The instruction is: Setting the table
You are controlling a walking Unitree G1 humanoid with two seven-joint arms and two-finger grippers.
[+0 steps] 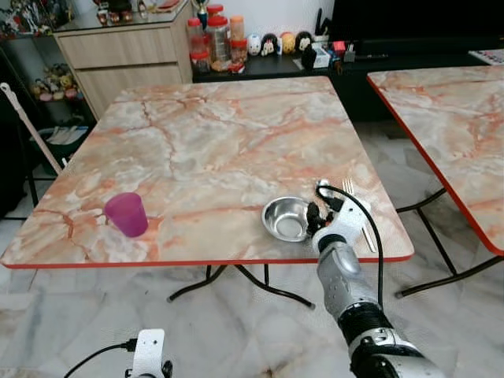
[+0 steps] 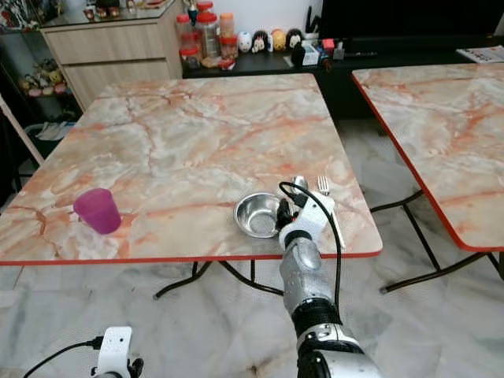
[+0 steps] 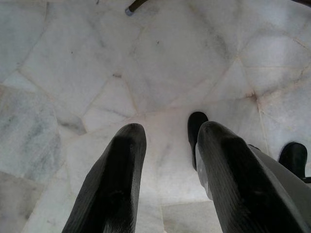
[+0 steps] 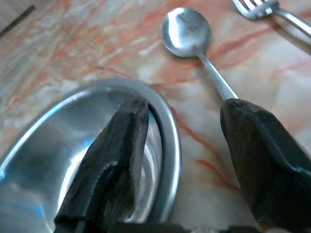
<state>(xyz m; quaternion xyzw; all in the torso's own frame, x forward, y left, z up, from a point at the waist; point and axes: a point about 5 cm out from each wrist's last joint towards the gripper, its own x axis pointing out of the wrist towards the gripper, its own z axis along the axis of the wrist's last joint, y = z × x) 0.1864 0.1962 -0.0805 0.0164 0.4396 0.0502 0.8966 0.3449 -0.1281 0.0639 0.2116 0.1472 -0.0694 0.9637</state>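
A steel bowl (image 1: pixel 285 218) sits near the front right edge of the marble table (image 1: pixel 220 134). My right gripper (image 1: pixel 317 214) is open at the bowl's right rim (image 4: pixel 170 141), with one finger inside the bowl and the other outside, over the spoon's handle. The spoon (image 4: pixel 187 31) and a fork (image 4: pixel 272 12) lie on the table just right of the bowl. A purple cup (image 1: pixel 127 214) stands upright at the front left. My left gripper (image 3: pixel 167 131) hangs open low over the floor, holding nothing.
A second marble table (image 1: pixel 449 118) stands to the right, across a narrow gap. Behind are a wooden cabinet (image 1: pixel 126 47) and a dark shelf with jars (image 1: pixel 216 39) and figurines. Black table legs (image 1: pixel 236 279) cross the pale tiled floor.
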